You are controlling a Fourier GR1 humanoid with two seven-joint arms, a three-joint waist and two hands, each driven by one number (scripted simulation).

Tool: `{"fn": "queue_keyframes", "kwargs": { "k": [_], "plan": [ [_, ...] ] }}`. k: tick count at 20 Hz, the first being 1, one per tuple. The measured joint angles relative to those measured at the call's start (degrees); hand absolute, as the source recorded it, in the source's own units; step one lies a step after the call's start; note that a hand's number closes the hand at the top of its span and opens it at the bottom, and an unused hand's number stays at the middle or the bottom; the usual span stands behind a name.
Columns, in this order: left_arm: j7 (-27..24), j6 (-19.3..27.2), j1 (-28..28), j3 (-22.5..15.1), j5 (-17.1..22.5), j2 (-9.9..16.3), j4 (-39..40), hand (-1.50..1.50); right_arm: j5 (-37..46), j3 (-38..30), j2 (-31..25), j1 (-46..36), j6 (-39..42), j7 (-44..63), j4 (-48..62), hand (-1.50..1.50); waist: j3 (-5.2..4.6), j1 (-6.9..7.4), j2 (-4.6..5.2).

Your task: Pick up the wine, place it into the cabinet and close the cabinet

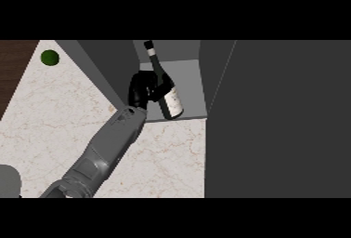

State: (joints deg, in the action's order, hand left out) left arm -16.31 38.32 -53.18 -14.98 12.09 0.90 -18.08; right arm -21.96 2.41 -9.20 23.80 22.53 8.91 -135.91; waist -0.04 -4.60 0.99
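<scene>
We count one dark glass wine bottle with a pale label (168, 93), one small round green fruit (49, 57), one grey open cabinet (185, 83) and one black robot hand (142, 90).

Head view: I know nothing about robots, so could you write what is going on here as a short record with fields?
wine bottle: dark, pale label, standing tilted on the cabinet's floor
holder: left hand, fingers curled round the bottle's body
cabinet: grey, open, its door swung out at the view's right
counter: pale marble top
other item: green round thing near the counter's far left corner
right hand: not seen
task stage: bottle in the cabinet and in the hand's hold; door not yet shut
</scene>
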Motion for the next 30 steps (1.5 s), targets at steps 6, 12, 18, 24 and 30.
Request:
{"fn": "queue_keyframes", "kwargs": {
  "k": [6,12,18,24,30],
  "plan": [
    [-2.2,1.3,-3.2,3.3,2.6,-0.6,3.8,1.5,-0.7,-0.9,-0.8,0.2,1.5,-1.1,0.5,-1.5,-0.06,-0.51,0.37],
    [-4.0,4.4,-6.8,0.6,-1.2,-0.8,8.7,1.5,-1.2,-0.3,-0.8,0.4,2.0,-1.3,0.6,-1.5,-0.05,-1.05,0.52],
    [-2.0,6.2,-10.5,-2.9,-4.6,-0.9,11.7,1.5,-1.6,0.3,-1.0,-0.2,2.5,-1.6,0.9,-1.5,-0.03,-1.84,0.66],
    [1.0,7.4,-12.1,-4.4,-5.2,-0.9,11.1,1.5,-2.1,0.4,-1.0,-1.2,2.5,-1.8,1.2,-1.5,-0.03,-2.65,0.8],
    [6.5,8.5,-13.0,-6.5,-5.6,-0.9,11.4,1.5,-2.7,-0.4,-2.1,-1.7,3.1,-1.5,1.3,-1.5,0.0,-3.42,0.81]
  ]
}}
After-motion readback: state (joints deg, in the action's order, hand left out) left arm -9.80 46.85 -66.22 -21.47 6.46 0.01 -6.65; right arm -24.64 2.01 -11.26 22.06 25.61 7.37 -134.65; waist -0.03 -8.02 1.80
